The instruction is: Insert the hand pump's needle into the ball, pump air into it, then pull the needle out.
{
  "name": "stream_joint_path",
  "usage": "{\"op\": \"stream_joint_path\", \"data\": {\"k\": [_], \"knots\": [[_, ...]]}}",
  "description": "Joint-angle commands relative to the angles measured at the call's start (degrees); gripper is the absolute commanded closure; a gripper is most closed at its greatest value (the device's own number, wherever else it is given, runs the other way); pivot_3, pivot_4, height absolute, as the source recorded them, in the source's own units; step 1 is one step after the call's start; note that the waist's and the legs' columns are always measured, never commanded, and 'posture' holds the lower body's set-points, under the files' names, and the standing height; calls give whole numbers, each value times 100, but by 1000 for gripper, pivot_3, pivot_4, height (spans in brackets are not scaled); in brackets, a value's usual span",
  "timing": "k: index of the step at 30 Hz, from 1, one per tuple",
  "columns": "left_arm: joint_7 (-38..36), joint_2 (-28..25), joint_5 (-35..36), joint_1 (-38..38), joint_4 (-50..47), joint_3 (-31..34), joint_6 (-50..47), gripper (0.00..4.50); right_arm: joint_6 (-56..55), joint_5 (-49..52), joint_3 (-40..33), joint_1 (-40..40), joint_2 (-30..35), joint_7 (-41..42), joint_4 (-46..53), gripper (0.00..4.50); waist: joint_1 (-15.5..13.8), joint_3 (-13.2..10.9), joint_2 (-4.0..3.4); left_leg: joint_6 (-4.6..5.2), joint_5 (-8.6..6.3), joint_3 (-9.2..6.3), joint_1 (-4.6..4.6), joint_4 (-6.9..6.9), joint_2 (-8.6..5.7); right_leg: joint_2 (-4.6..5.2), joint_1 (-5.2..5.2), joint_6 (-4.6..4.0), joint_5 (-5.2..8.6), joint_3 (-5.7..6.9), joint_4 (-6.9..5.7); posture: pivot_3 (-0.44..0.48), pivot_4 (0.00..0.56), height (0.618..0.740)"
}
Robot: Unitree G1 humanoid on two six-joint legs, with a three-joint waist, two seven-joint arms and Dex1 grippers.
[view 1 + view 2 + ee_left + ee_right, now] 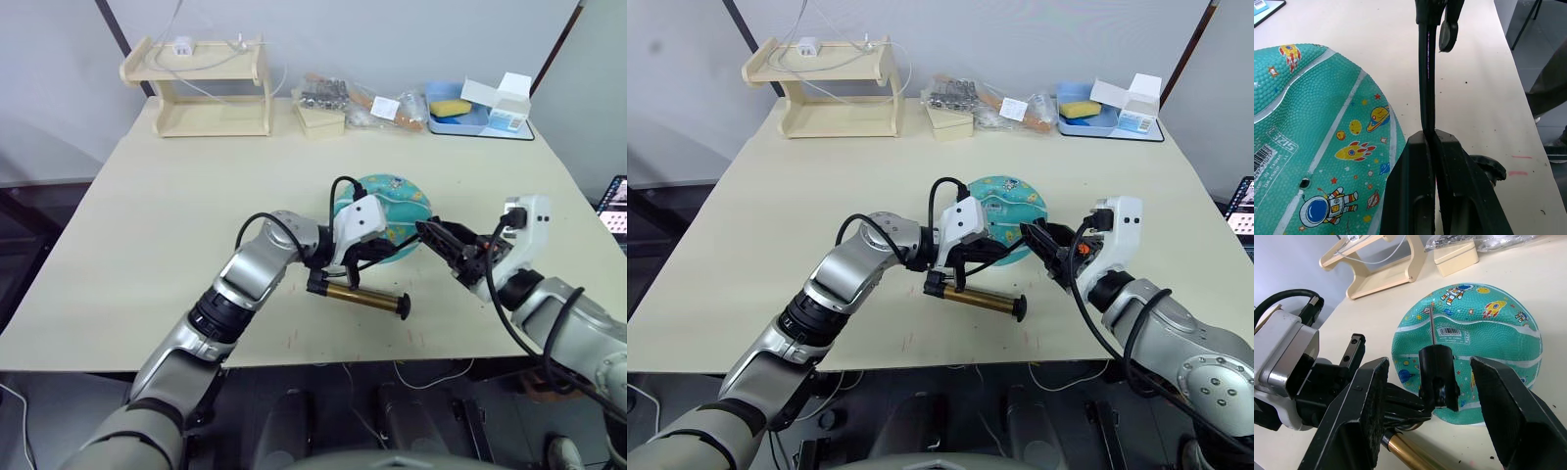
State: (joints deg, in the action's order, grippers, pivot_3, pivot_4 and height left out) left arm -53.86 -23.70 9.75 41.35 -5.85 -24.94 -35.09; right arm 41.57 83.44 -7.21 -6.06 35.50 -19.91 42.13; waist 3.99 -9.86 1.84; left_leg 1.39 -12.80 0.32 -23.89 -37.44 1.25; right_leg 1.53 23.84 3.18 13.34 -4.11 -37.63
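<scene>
Cream counter point(176, 235) carrying a flattened ball point(1469, 350) and the hand pump point(364, 297) under two arms.

Teal and partly deflated, the ball lies mid-counter; the amber pump lies just nearer. The left gripper point(1431, 147) has its fingers clamped tight on the black hose point(1426, 78). The right gripper point(1439, 396) has its fingers partly open, with the needle point(1433, 333) on its black fitting between them, aimed at the ball. At the far edge stand a wooden shelf point(206, 88) and a blue tray point(457, 119), against a grey wall point(392, 34).
</scene>
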Motion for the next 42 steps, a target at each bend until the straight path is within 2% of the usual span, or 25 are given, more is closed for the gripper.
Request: {"op": "stream_joint_path", "data": {"k": [1,36,39,40,41,42], "knots": [[7,4,52,-15,-282,141,11,4500,-149,-32,-101,18,-15,9,124,1721,0,0,0,0,0,2,1,0,0,0,0,0,0,-2,0,0,150,740],[104,23,73,-2,-446,202,-189,4500,-130,-292,28,-51,-105,198,12,1721,0,0,0,5,-3,59,12,-2,5,-10,18,26,-15,-57,-6,0,150,740],[108,11,80,-17,-464,209,-208,4500,-148,-298,7,-57,-140,199,21,2622,-2,0,0,5,-3,58,11,-2,5,-10,18,26,-15,-57,-6,0,150,740],[107,7,81,-19,-457,212,-209,4500,-150,-294,-2,-64,-145,203,19,3184,-3,0,0,5,-3,59,11,-2,4,-10,18,26,-15,-56,-6,0,150,740],[107,1,83,-22,-453,215,-208,4500,-149,-291,-11,-68,-148,207,19,3444,-3,0,0,5,-3,58,11,-2,4,-10,18,26,-15,-56,-6,0,150,740],[107,-5,86,-27,-451,217,-209,4500,-149,-284,-19,-68,-150,210,23,3921,-3,0,0,5,-3,58,11,-2,5,-10,18,25,-15,-56,-6,0,150,740]]}}
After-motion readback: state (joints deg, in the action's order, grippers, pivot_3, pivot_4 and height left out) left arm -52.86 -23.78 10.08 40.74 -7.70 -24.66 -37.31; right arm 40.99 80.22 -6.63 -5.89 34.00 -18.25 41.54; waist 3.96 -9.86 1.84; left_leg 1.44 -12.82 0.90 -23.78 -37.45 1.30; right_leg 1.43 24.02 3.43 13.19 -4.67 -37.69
